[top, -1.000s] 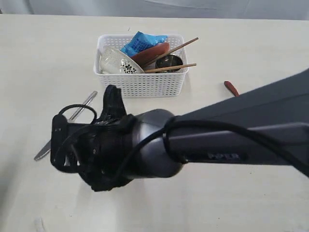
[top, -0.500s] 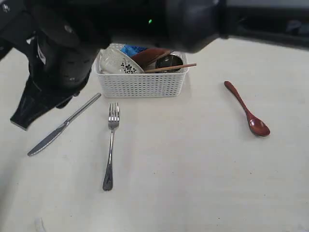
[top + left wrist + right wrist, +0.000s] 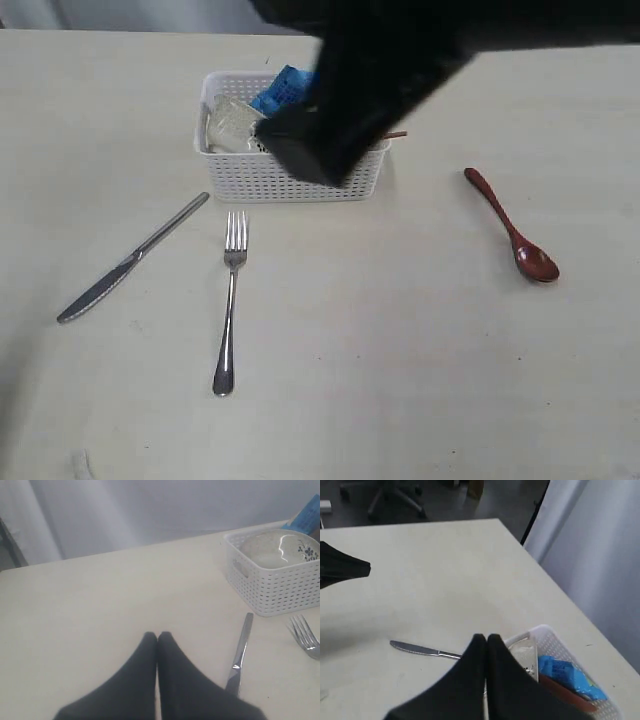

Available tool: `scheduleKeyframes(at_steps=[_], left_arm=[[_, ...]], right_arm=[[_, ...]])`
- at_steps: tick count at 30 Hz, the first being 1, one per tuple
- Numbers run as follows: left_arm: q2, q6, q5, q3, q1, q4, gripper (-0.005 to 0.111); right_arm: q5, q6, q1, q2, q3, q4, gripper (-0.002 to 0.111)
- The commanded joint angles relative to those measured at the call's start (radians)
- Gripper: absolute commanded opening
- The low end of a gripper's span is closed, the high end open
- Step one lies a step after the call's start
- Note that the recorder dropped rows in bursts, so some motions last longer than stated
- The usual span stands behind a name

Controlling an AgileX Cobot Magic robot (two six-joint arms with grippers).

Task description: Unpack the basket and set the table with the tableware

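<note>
Exterior view, with both wrist views. The desk [image 3: 400, 380], pale beige, fills the field. A dark arm [image 3: 380, 70], blurred, crosses from 2 o'clock and its lower end covers the middle and the 3 o'clock half of the basket [image 3: 245, 178]. The basket, white with lattice walls, stands on the desk toward 12 o'clock, a little to the 11 o'clock side.

Left hand [image 3: 158, 637]: the two dark fingers are pressed together along their length and hold nothing. It hangs over bare desk, with the knife [image 3: 240, 652] just beside it and the basket farther off.

Right hand [image 3: 486, 639]: the fingers are likewise pressed together and empty, above the basket's rim.

Contents of the basket: an off-white bowl [image 3: 228, 128] with a dark pattern lies tilted at the 9 o'clock end. A blue bag [image 3: 285, 88] rests against the 12 o'clock wall. A reddish-brown plate [image 3: 567, 694] shows beside the bag in the right wrist view. One chopstick tip [image 3: 398, 133] juts past the 3 o'clock rim.

On the desk: the knife lies at 8 o'clock from the basket, handle end toward 1 o'clock. The fork [image 3: 230, 300] lies between 6 and 7 o'clock from the basket, tines toward 12 o'clock and near the basket's front wall. The dark red spoon [image 3: 510, 225] lies at 4 o'clock, well apart from the basket, its bowl end toward 5 o'clock.
</note>
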Motion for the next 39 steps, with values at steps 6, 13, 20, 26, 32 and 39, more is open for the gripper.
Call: scheduleKeyframes(at_steps=[6,13,20,26,32,39], left_arm=[[-0.004,0.001,-0.011,0.002,-0.005,0.003,0.0],[-0.004,0.001,-0.011,0.002,-0.005,0.003,0.0],[-0.004,0.001,-0.011,0.002,-0.005,0.003,0.0],[-0.004,0.001,-0.011,0.002,-0.005,0.003,0.0],[-0.004,0.0,-0.011,0.002,-0.005,0.003,0.0],[-0.004,0.0,-0.011,0.002,-0.005,0.003,0.0]], right_arm=[[-0.021,0.011,-0.005,-0.368,0.144,-0.01,0.0],[-0.02,0.011,-0.005,-0.548,0.161,-0.008,0.0],[-0.02,0.011,-0.005,-0.697,0.161,-0.008,0.0],[-0.02,0.015,-0.005,-0.818,0.161,-0.008,0.0],[-0.02,0.015,-0.003,-0.925,0.183,-0.011,0.0],[-0.027,0.015,-0.071,-1.008,0.283,-0.003,0.0]])
